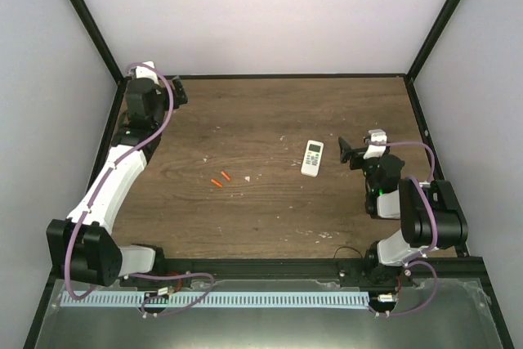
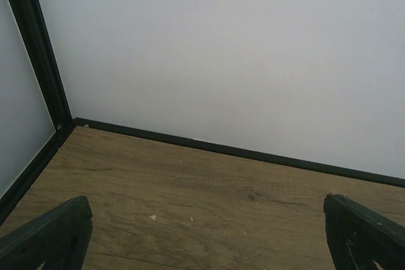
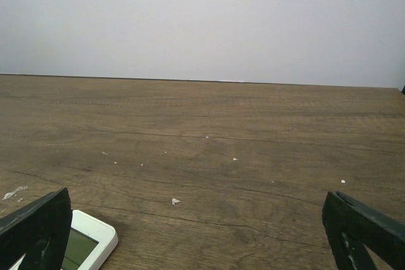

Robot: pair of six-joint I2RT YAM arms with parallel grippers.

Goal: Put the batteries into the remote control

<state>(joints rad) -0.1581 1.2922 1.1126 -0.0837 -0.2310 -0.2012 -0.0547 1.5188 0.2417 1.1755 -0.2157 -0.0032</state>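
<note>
From above we see a brown wooden table (image 1: 270,112) enclosed by pale walls and a black frame, with two robot arms mounted at its near edge.

The remote control (image 1: 312,158) lies flat on the table, a little right of centre, with its display and buttons facing up. The batteries (image 1: 221,179), two small orange-red cylinders, lie close together on the wood left of centre, well apart from the remote. A few white crumbs (image 1: 248,177) are scattered near them.

The left arm stretches along the left side of the table, and the left gripper (image 1: 176,91) is up at the far left corner, far from both the batteries and the remote. In its wrist view we see the left gripper (image 2: 205,226) aimed at that corner, where the wall meets the wood. Its two dark fingers (image 2: 54,235) sit at opposite edges of the picture, spread wide and holding nothing.

The right arm is folded near the right edge, and the right gripper (image 1: 347,153) points toward the far wall, just beside the remote without touching it. In its wrist view the right gripper (image 3: 196,226) is low over the wood. Its fingers (image 3: 38,229) are also spread wide and grip nothing. One corner of the remote (image 3: 85,245), with its greenish display, shows just beside the finger on the left of that picture.
</note>
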